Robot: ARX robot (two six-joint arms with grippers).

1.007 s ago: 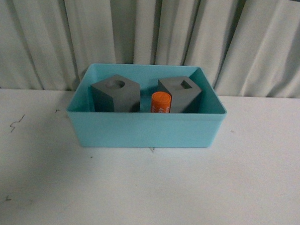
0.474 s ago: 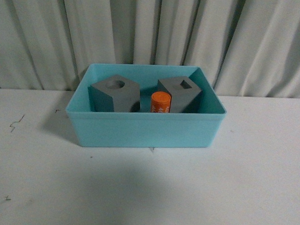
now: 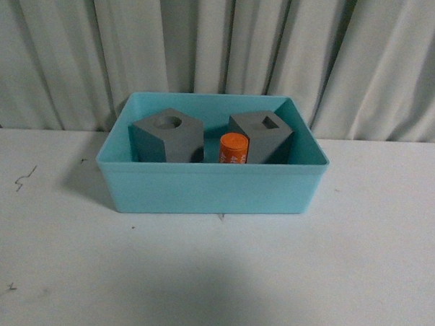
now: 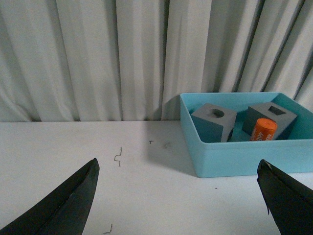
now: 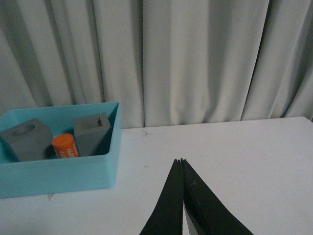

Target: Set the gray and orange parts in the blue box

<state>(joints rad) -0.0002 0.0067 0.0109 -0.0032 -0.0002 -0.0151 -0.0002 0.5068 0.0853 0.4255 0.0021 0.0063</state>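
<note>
Parts (image 3: 233,148) sit in blue box (image 3: 209,190), apart from both end effectors.

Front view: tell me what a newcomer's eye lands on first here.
The blue box at the middle of the white table, before the pale curtain. Inside stand two gray cubes, one with a round recess on the left and one with a square recess on the right, the orange cylinder between them. Neither hand shows in this view.

Dim, even light; soft shadow beside the blue box (image 3: 209,188); slightly grainy, perhaps.
</note>
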